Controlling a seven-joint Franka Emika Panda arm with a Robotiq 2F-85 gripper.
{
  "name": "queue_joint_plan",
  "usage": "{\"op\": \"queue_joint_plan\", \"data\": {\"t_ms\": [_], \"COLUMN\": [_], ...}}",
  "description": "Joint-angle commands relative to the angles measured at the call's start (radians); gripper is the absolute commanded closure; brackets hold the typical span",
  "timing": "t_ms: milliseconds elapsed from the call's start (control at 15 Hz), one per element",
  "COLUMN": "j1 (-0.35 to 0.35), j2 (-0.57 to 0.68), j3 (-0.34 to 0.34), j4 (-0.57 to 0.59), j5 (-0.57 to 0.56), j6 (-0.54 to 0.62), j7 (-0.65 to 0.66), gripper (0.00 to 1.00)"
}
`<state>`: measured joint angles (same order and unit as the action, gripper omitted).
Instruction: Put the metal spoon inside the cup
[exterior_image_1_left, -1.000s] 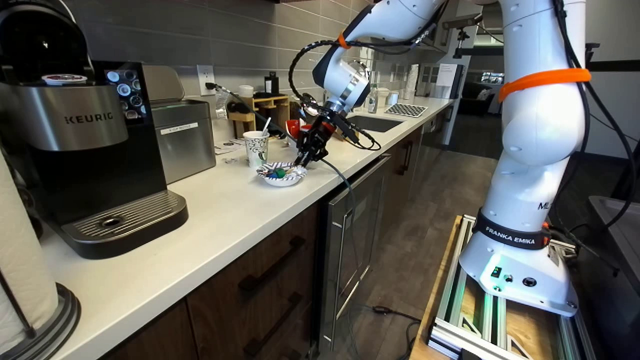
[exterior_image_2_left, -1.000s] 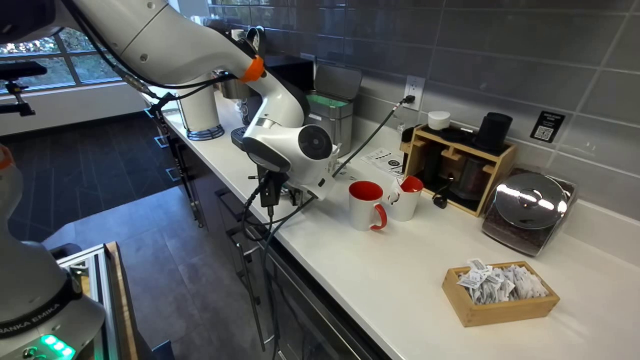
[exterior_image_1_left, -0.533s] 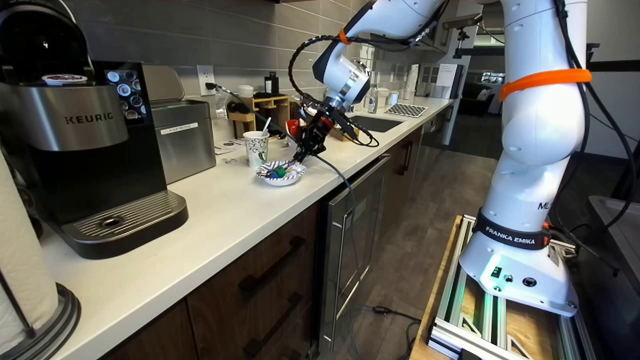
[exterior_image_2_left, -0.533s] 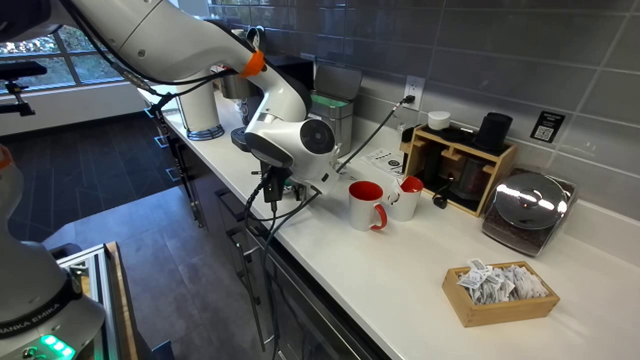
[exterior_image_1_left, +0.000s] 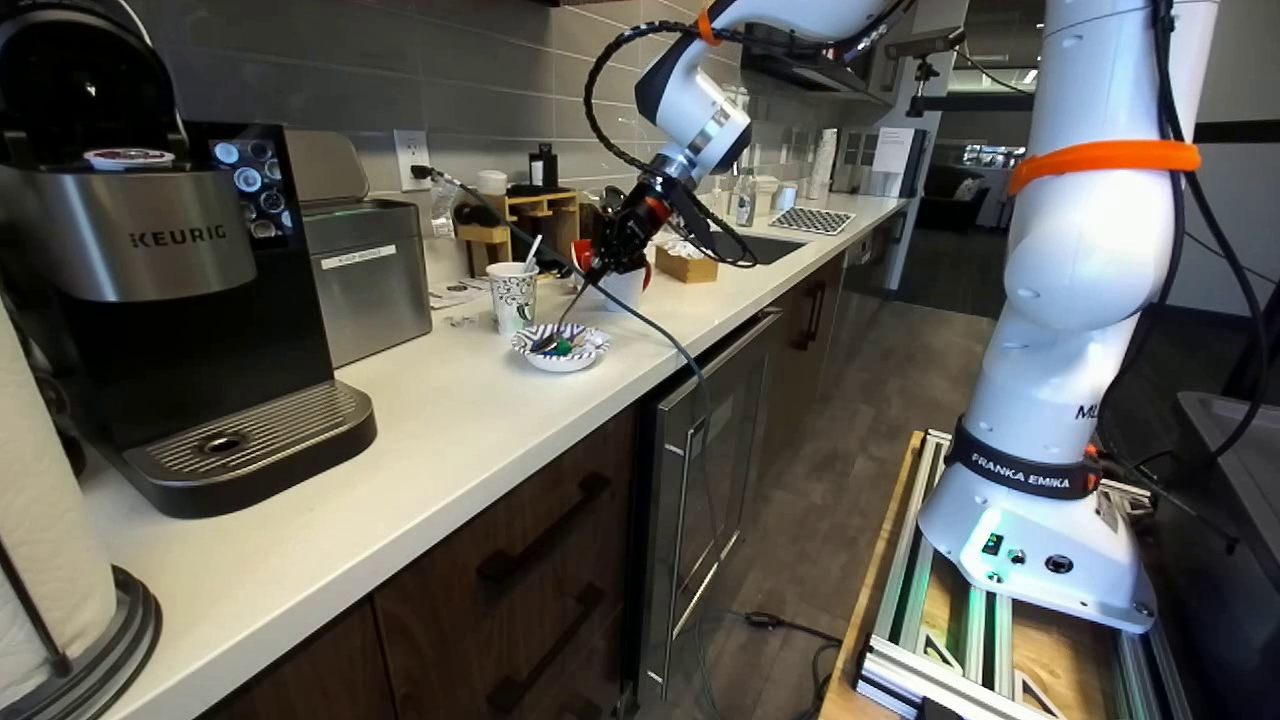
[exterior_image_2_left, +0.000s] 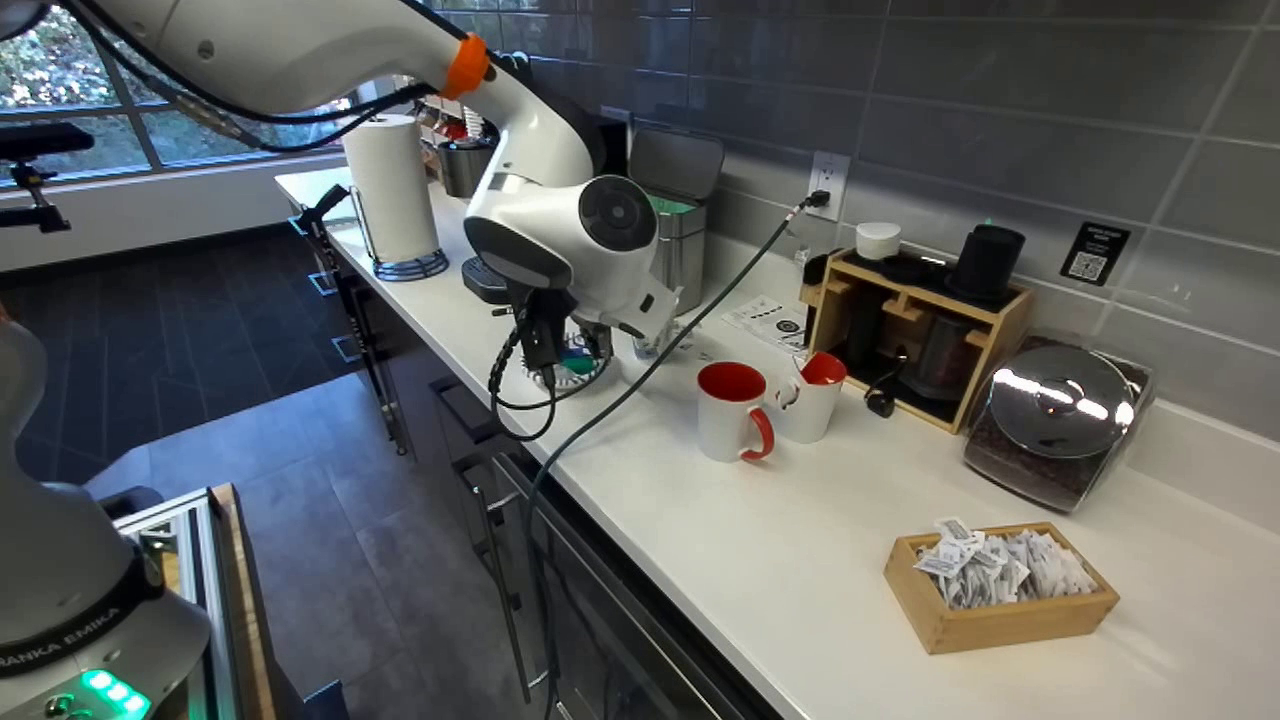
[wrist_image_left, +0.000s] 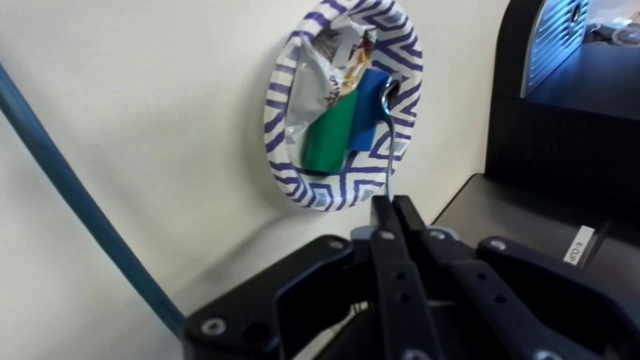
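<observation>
Holding the metal spoon by its handle in the narrowed gripper, with the head low over a patterned bowl; cannot tell if touching. See the cup upright just beside that bowl, holding a white stick, near a metal tin. Mark the cable slanting close by the gripper. In an exterior view, find two red-lined mugs clear of the gripper; in the wrist view, make out a blue piece by the spoon's head

arm outstretched, black hand slanted steeply downward, fingers pinched close together
</observation>
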<state>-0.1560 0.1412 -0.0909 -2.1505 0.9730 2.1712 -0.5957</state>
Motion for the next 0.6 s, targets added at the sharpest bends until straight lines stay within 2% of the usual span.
{"op": "queue_joint_plan", "data": {"t_ms": [0,267,533], "j1": [-0.009,-0.019,-0.061], "j2": [-0.074,-0.112,-0.209], "j3": [-0.007,-0.038,-0.103], "j4": [-0.039,-0.038,-0.083], "j5": [0.019,0.019,0.030], "j6": [-0.092,-0.192,-0.130], "j7": [-0.079,-0.102,-0.080], "gripper": [0.99,0.99,0.99]}}
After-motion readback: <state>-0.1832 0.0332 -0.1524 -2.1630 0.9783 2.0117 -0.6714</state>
